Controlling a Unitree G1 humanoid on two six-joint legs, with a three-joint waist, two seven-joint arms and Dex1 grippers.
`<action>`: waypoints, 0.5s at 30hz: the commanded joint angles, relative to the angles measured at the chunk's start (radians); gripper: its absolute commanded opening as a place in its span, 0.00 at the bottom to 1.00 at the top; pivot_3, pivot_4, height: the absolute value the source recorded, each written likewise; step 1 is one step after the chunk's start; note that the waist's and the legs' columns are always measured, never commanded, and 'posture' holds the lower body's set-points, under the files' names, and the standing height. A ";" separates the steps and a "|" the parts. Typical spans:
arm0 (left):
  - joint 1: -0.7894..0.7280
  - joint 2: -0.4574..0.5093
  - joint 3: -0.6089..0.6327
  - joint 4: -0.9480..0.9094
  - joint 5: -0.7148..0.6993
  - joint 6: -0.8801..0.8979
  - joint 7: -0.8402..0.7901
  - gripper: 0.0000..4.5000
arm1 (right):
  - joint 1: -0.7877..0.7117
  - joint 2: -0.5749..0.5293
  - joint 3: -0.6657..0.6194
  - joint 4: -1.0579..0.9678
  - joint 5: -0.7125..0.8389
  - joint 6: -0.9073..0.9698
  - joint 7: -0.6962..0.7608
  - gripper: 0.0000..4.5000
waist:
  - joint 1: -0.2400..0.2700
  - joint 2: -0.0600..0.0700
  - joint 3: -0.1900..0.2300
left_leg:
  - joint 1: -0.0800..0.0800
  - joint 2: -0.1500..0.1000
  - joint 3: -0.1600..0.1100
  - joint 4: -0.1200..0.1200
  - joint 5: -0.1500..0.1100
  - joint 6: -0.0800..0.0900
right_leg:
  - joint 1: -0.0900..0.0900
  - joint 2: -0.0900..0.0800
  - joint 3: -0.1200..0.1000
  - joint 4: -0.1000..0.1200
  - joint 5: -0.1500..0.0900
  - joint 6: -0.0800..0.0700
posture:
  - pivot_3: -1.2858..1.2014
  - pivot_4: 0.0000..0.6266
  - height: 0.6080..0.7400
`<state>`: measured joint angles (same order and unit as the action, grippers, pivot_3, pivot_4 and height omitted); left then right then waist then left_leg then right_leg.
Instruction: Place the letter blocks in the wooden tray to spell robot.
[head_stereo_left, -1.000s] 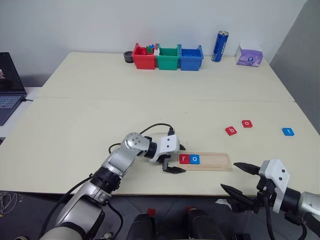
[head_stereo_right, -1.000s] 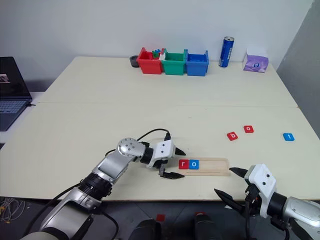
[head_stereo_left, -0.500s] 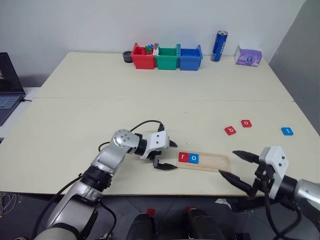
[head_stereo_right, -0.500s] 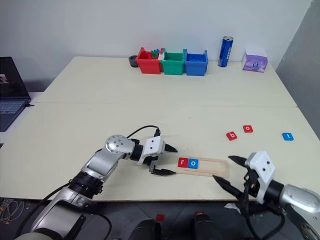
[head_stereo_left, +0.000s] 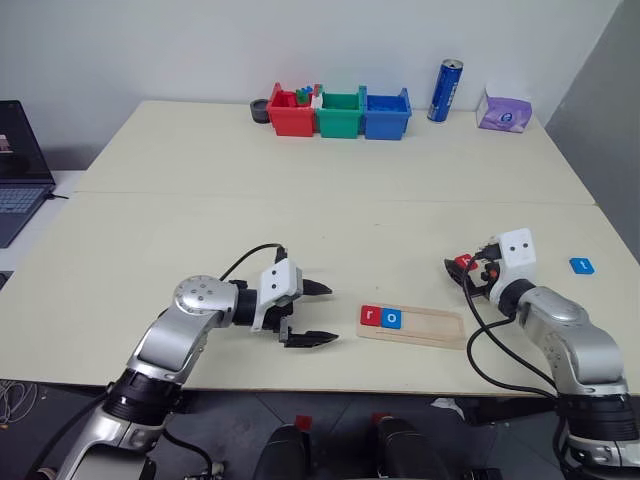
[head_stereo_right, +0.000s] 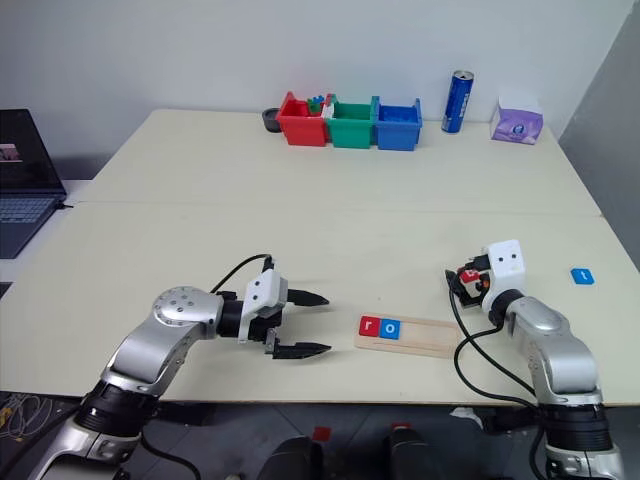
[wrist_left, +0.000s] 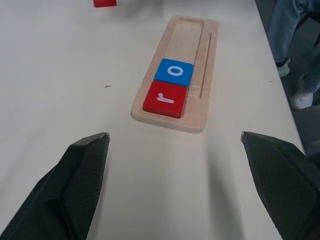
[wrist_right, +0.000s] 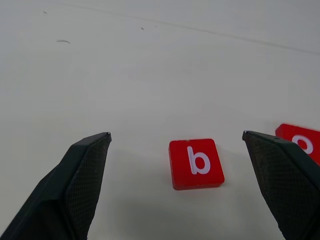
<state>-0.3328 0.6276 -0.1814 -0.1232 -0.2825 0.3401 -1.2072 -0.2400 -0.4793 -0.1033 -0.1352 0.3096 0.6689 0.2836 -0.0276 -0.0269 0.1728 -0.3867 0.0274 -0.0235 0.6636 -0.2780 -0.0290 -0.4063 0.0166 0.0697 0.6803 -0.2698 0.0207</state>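
The wooden tray (head_stereo_left: 430, 326) lies near the table's front edge with a red "r" block (head_stereo_left: 369, 316) and a blue "o" block (head_stereo_left: 390, 319) side by side at its left end. My left gripper (head_stereo_left: 322, 313) hovers open and empty to the left of the tray, pointing at it. My right gripper (wrist_right: 176, 135) is open just above the table, its fingers (wrist_right: 85, 170) on either side of a red "b" block (wrist_right: 196, 163). A red "o" block (wrist_right: 300, 142) lies next to the "b" block. Further right lies a blue "t" block (head_stereo_left: 582, 265).
Red (head_stereo_left: 291, 113), green (head_stereo_left: 339, 112) and blue bins (head_stereo_left: 386, 112) stand at the back, with a blue can (head_stereo_left: 444, 90) and a purple tissue pack (head_stereo_left: 503, 113) to their right. A laptop (head_stereo_left: 20, 165) sits far left. A person's legs (wrist_left: 295, 30) stand beyond the table edge.
My left gripper has drawn back to the left, away from the tray. My right gripper has swung forward from the table's front edge to the red "b" block.
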 joint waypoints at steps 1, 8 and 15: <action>0.012 0.023 0.041 -0.065 -0.053 0.009 -0.007 0.99 | -0.018 0.011 -0.011 0.022 -0.014 -0.003 -0.002 1.00 | -0.001 0.000 0.000 | 0.000 0.000 0.000 0.000 0.000 0.000 | 0.000 0.000 0.000 0.000 0.000 0.000 | 0.52 0.24 1.00; 0.055 0.062 0.049 -0.047 -0.044 -0.060 -0.025 1.00 | -0.032 0.046 -0.016 0.083 -0.017 -0.001 0.000 0.63 | -0.005 0.000 0.000 | 0.002 0.000 0.001 0.000 0.000 0.000 | 0.000 0.000 0.000 0.000 0.000 0.000 | 0.52 0.24 1.00; 0.110 0.079 0.072 -0.023 -0.054 -0.122 -0.048 1.00 | 0.003 0.062 -0.010 0.020 -0.031 -0.008 -0.001 0.32 | -0.005 0.000 0.000 | 0.002 0.001 0.001 0.000 0.000 0.000 | 0.000 0.001 0.000 0.000 0.000 0.000 | 0.52 0.24 1.00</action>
<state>-0.2271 0.6953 -0.1377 -0.1456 -0.3145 0.2475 -1.2403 -0.2558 -0.4180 -0.1155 -0.0656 0.2863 0.6615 0.2799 -0.0329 -0.0264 0.1727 -0.3848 0.0283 -0.0229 0.6633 -0.2780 -0.0290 -0.4062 0.0173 0.0697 0.6808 -0.2699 0.0208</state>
